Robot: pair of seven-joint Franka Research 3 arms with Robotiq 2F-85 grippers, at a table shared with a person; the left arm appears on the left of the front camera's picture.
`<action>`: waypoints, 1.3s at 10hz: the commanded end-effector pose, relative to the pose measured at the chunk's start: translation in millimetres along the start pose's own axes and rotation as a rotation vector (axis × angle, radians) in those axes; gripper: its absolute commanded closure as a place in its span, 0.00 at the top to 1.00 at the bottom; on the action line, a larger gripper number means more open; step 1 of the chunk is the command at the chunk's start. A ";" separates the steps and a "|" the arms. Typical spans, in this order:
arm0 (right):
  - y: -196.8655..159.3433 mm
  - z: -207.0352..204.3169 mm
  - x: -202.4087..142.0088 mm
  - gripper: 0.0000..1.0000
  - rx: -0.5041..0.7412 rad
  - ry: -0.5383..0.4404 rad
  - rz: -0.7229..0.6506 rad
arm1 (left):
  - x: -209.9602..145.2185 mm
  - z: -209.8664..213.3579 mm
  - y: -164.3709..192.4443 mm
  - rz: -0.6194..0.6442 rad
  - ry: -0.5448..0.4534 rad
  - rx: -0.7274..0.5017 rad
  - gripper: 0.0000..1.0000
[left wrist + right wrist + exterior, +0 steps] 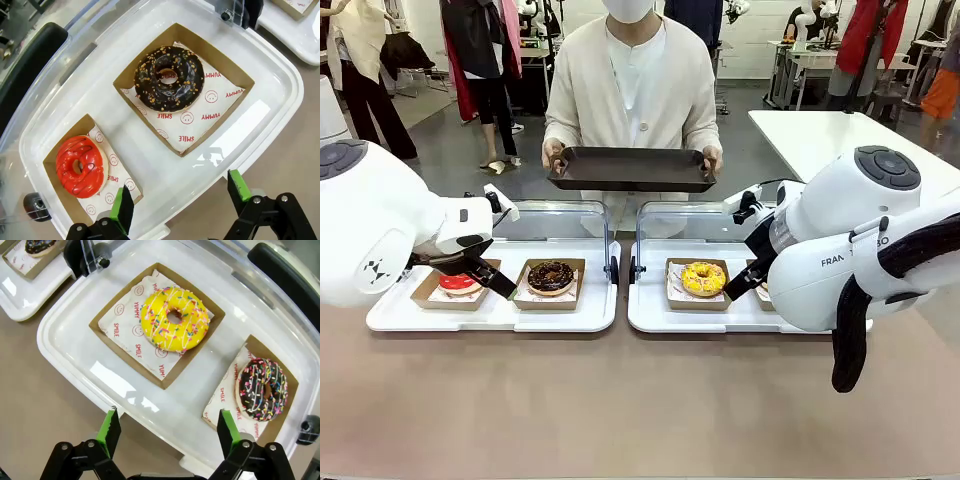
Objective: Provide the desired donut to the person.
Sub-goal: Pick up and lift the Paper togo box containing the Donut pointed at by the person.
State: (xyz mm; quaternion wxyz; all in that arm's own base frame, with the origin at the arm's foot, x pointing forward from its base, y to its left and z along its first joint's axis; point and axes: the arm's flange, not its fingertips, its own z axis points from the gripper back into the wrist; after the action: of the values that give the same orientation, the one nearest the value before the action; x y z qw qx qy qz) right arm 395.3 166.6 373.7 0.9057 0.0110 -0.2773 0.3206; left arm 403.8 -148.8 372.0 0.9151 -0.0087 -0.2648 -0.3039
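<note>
While the person [630, 90] holds a dark tray [630, 170] beyond the raised clear lids [555, 222], two white trays [490, 312] (side by side, a narrow gap between) carry four boxed donuts [551, 276]; left gripper [182, 192] and right gripper [167, 432] hover over the near rims, fingers apart, empty.

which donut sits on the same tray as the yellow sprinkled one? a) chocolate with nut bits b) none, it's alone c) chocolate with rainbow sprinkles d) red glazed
C: the right wrist view shows the yellow donut and a chocolate donut with rainbow sprinkles, each in its own cardboard box, on one white tray.
</note>
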 end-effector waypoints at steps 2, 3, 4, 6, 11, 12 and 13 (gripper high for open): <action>0.0 0.0 0.0 1.00 0.000 0.000 0.000 | -0.1 0.0 -0.1 0.000 0.000 0.000 1.00; 0.0 0.0 0.0 1.00 0.000 0.000 0.000 | -0.1 0.0 -0.1 0.000 0.000 0.000 1.00; 0.0 0.0 0.0 1.00 0.000 0.000 0.000 | -0.1 0.0 -0.1 0.000 0.000 0.000 1.00; 0.0 0.0 0.0 1.00 0.000 0.000 0.000 | -0.1 0.0 -0.1 0.000 0.000 0.000 1.00; 0.0 0.0 0.0 1.00 0.000 0.000 0.000 | -0.1 0.0 -0.1 0.000 0.000 0.000 1.00; 0.0 0.0 0.0 1.00 0.000 0.000 0.000 | -0.1 0.0 -0.1 0.000 0.000 0.000 1.00; 0.0 0.0 0.0 1.00 0.000 0.000 0.000 | -0.1 0.0 -0.1 0.000 0.000 0.000 1.00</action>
State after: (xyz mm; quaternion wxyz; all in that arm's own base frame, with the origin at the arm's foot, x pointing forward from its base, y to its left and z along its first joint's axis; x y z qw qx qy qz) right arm 395.4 166.5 373.7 0.9057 0.0109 -0.2773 0.3205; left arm 403.8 -148.8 372.0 0.9151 -0.0087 -0.2648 -0.3039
